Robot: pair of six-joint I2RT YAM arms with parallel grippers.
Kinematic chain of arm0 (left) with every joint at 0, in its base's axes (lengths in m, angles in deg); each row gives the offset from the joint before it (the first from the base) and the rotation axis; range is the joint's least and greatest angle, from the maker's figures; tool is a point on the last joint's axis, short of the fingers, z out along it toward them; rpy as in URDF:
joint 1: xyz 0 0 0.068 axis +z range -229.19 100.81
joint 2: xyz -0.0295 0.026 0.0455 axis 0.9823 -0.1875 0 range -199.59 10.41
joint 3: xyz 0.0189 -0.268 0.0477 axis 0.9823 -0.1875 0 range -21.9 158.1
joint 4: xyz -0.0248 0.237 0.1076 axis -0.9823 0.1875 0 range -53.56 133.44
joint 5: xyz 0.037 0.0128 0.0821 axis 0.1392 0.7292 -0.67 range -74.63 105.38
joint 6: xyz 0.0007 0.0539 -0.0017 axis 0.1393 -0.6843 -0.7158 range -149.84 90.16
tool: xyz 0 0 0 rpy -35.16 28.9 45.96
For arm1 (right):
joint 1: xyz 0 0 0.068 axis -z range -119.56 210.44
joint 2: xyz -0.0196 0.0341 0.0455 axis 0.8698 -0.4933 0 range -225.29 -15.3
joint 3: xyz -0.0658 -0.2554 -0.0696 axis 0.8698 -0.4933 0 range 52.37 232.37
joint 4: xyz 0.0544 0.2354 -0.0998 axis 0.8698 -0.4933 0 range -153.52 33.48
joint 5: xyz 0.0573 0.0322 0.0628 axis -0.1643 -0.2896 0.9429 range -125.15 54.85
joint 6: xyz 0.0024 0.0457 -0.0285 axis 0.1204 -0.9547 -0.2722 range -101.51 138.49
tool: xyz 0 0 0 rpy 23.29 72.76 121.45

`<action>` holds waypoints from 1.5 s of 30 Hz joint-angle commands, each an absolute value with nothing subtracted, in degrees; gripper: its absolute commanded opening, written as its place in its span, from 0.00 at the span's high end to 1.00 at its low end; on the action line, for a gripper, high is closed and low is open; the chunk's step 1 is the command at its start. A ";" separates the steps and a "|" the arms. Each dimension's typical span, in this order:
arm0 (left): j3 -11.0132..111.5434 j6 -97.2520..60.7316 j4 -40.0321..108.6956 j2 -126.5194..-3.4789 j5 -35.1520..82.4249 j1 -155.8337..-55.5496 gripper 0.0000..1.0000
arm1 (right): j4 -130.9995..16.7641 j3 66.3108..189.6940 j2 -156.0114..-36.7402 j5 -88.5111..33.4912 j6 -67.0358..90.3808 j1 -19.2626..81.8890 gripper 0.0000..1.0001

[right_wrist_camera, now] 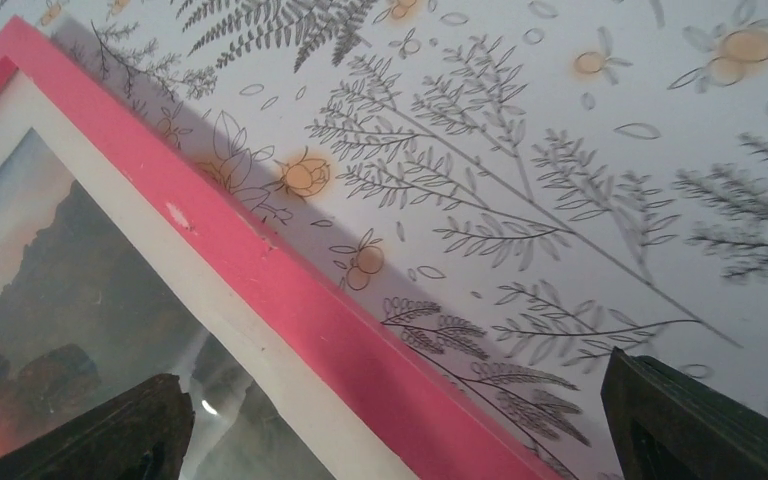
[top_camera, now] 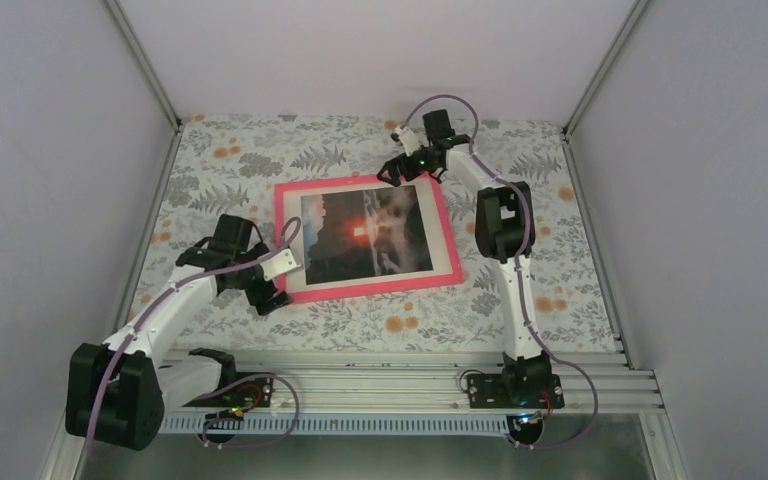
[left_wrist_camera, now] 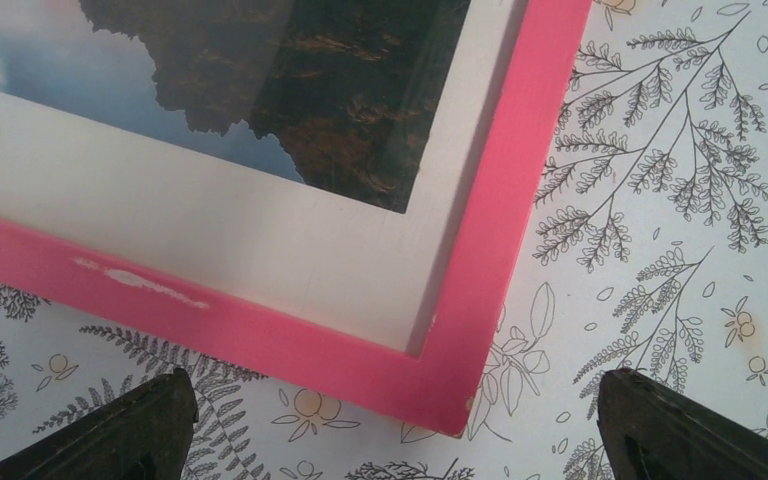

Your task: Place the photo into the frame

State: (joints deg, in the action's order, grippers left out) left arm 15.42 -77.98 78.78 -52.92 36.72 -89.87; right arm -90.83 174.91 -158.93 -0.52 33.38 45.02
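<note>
photo: the photo [top_camera: 365, 232] lies flat and face up inside the frame [top_camera: 375, 289], its orange sun showing, roughly centred and square to the border.
frame: the pink border runs unbroken round all four sides; it rests on the floral cloth [top_camera: 520, 290] mid-table, turned a little askew to the table's edges.
mat: a white mat [left_wrist_camera: 160, 190] fills the band between print and border, wider on the left and right than on the far and near sides.
done: by the look of it the print is seated behind the pane, so the main job appears finished.
left: little, I judge — perhaps only drawing the arms back. The frame's back is hidden underneath, so whether it is closed up cannot be told.
left gripper: the left gripper [left_wrist_camera: 395, 410] has its fingers spread wide and holds nothing. The frame's near-left corner sits just ahead of the gap between them, with bare cloth between fingertips and border.
right gripper: the right gripper [right_wrist_camera: 395, 400] is likewise spread and empty, at the far-right corner. The pink edge runs diagonally through the gap, one finger over the pane side and the other over cloth — whether either touches cannot be told.
relation: the two grippers sit at opposite corners of the frame, neither gripping it.
</note>
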 commanded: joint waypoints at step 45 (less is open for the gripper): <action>10.66 -70.90 46.08 -66.65 -1.74 -104.15 0.00 | -111.10 140.73 -142.13 0.82 56.70 54.76 0.05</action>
State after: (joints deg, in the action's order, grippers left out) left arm 7.68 -73.04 50.59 -62.56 0.26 -107.62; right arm -100.55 147.85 -143.41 1.47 51.98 54.31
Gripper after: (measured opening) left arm 0.998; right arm 0.947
